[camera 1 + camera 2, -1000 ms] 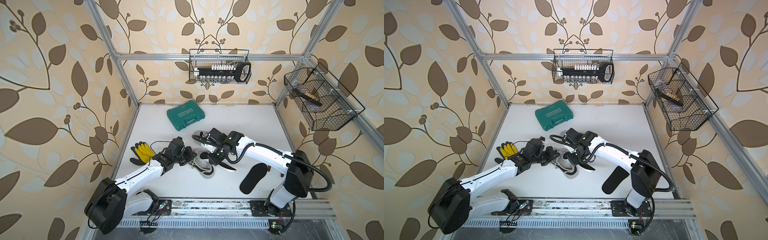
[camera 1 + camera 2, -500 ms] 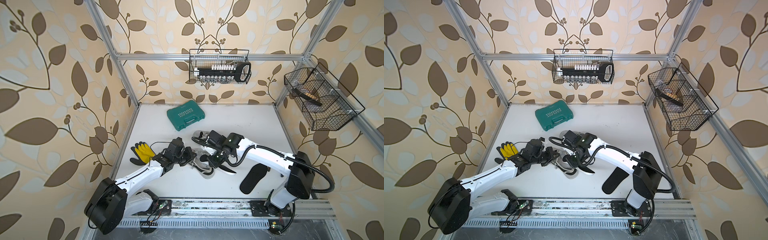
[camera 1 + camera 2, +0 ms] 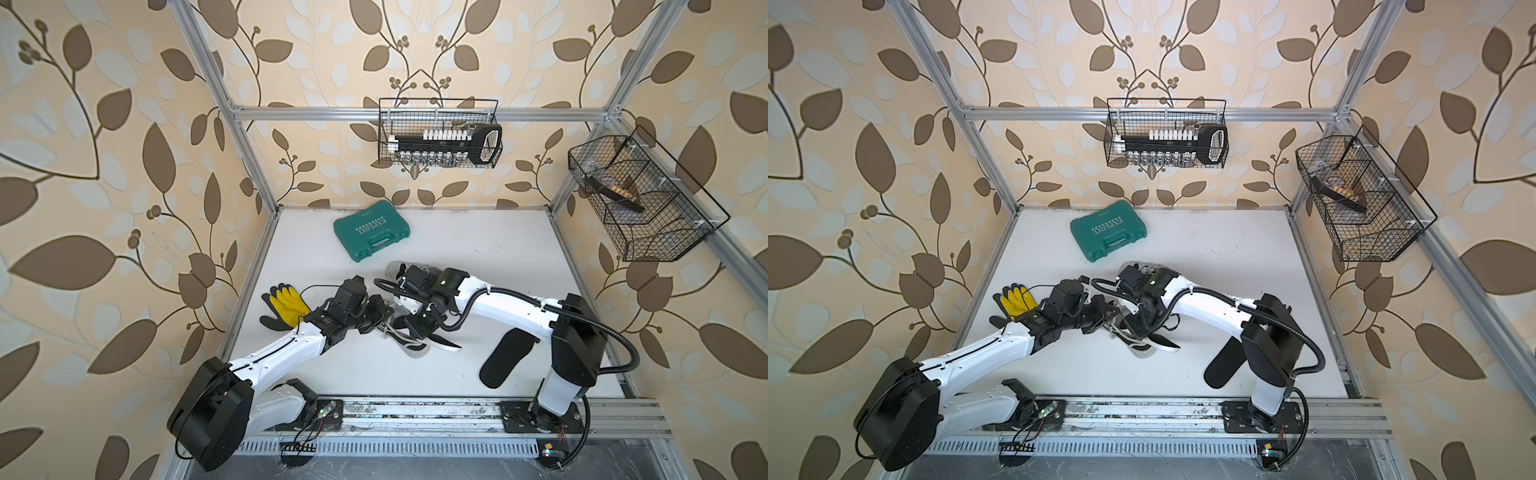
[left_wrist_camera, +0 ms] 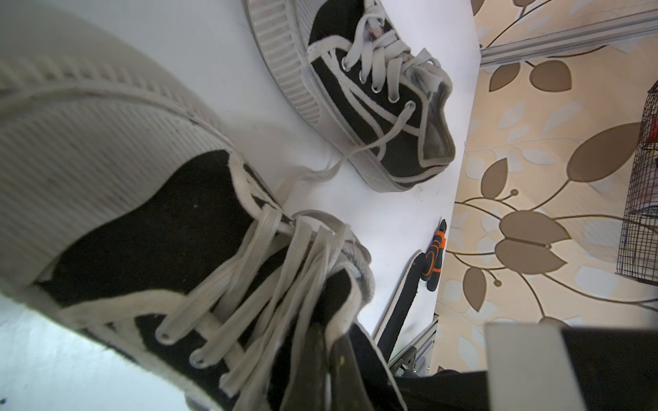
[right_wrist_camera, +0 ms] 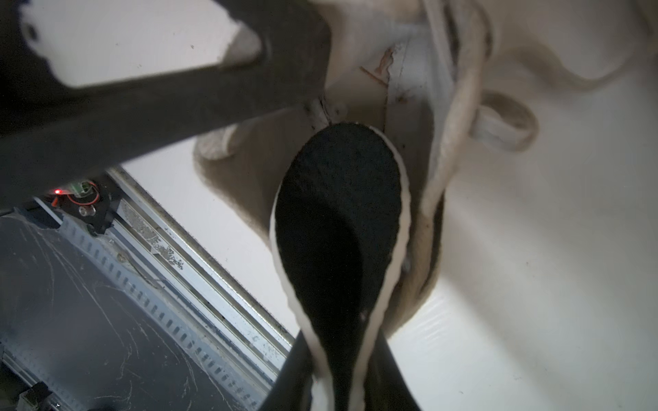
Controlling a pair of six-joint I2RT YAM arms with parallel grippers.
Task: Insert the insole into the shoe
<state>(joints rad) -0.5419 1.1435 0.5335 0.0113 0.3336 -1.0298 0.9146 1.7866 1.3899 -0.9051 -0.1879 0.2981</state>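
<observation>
The table (image 3: 478,257) is white, inside an aluminium frame (image 3: 374,110) and walls with leaf wallpaper (image 3: 124,166). I count two shoes and two insoles. The left pincer (image 3: 384,313) is closed on the collar of the shoe (image 4: 160,231). The right pincer (image 5: 338,373) is closed on the folded insole (image 5: 338,231), whose round end lies at this shoe's mouth, directly ahead. The second shoe (image 4: 374,106) stands behind the right pincer, partly hidden by the arm. The second insole (image 3: 505,359) lies well apart, beside a black and orange tool. Further away are one green case (image 3: 371,235), a yellow glove (image 3: 286,305) and two wire baskets (image 3: 438,139) (image 3: 640,199).
</observation>
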